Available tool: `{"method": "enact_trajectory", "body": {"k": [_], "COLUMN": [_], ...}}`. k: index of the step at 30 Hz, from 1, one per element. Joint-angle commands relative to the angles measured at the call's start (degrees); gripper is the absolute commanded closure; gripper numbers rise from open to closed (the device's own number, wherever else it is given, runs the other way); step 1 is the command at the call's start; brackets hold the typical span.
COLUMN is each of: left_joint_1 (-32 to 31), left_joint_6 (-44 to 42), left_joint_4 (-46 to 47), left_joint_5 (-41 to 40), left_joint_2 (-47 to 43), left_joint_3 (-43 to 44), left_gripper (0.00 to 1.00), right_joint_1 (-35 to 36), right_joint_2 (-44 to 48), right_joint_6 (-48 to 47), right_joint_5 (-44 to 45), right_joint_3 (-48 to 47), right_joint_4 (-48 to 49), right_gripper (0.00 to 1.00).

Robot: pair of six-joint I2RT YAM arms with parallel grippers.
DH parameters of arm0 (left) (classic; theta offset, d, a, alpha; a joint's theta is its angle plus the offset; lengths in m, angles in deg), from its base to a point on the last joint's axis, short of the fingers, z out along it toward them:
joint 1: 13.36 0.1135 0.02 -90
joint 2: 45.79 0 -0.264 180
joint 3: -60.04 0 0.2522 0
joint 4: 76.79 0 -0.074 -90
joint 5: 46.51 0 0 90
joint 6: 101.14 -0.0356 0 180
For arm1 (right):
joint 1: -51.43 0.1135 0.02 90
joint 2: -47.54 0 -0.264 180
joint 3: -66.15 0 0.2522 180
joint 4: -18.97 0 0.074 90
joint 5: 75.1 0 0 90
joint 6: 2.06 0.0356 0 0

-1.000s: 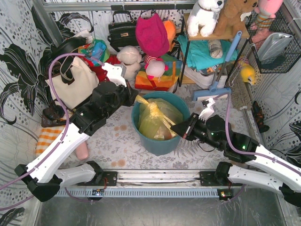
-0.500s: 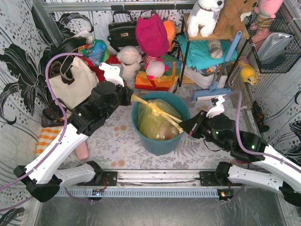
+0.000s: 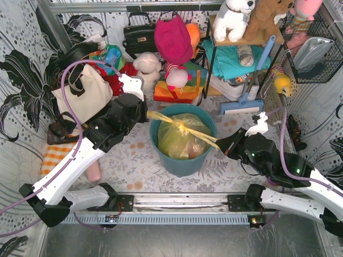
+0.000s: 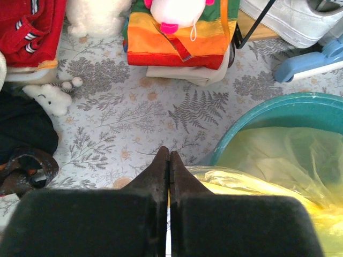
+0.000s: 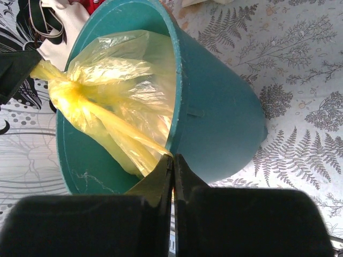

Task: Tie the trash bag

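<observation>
Clamping the left gripper (image 3: 146,113) tight on one twisted tail of the trash bag (image 3: 179,142), just past the far-left rim of the teal bucket (image 3: 185,167). Clamping the right gripper (image 3: 222,145) just as tight on the other tail, just off the bucket's near-right rim. Leaving the bag's body seated inside the bucket, with the knot (image 3: 183,127) bunching above the bucket's middle and both tails stretching taut across the rim. Judging the step in hand as cinching that knot: pulling the two tails apart along one straight line through the knot, evenly and slowly, and watching the thin film for tearing at the pinch points. Holding the pull low and level, so as not to be lifting the bag out or dragging the bucket sideways. Minding the edges: running short of room on the bucket's far-left side, with the cream tote bag (image 3: 86,96) and the white stuffed toy (image 3: 147,64) crowding behind the left gripper. Finding more bare floral mat (image 3: 134,155) to the bucket's near-left and right. Stopping short of the blue broom head (image 3: 241,106) off the bucket's far-right and the metal rail (image 3: 182,202) along the bucket's near side.
</observation>
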Motion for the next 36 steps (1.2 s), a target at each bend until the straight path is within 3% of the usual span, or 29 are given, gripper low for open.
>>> {"method": "enact_trajectory", "body": {"k": [1, 6, 8, 11, 15, 25, 31, 36], "left_joint_1": [0.57, 0.57, 0.58, 0.59, 0.62, 0.58, 0.58, 0.61], "left_joint_6": [-1.91, -1.97, -1.51, -0.82, -0.23, -0.06, -0.62, -1.01], "left_joint_4": [-1.43, 0.85, 2.34, 1.53, -1.59, -5.48, -8.78, -7.42], "left_joint_5": [-5.5, -0.9, 2.42, 6.53, 10.26, 13.1, 9.43, 7.75], "left_joint_2": [-0.32, -2.52, -3.61, -3.87, -3.92, -4.09, -1.69, 0.0], "left_joint_3": [1.24, 0.82, 0.54, 1.58, 2.83, 2.58, 2.43, 1.94], "left_gripper": [1.0, 1.0, 0.91, 0.67, 0.53, 0.48, 0.49, 0.41], "right_joint_1": [0.34, 0.3, 0.36, 0.32, 0.35, 0.35, 0.35, 0.3], "right_joint_2": [-0.72, -0.1, -0.36, -0.85, -1.39, -1.99, -1.7, -1.32], "right_joint_6": [-1.21, -1.72, -1.9, -2.01, -2.48, -3.16, -3.07, -3.15], "right_joint_5": [3.1, 3.05, 2.54, 1.88, 1.35, 1.33, 1.53, 1.74], "right_joint_3": [-2.46, -2.36, -2.11, -1.44, -0.91, -1.46, -1.21, -1.11], "right_joint_4": [-3.63, -2.45, -1.43, 0.28, 2.22, 3.17, 3.17, 3.4], "right_gripper": [1.0, 1.0, 1.0, 1.0, 1.0, 1.0, 1.0, 1.0]}}
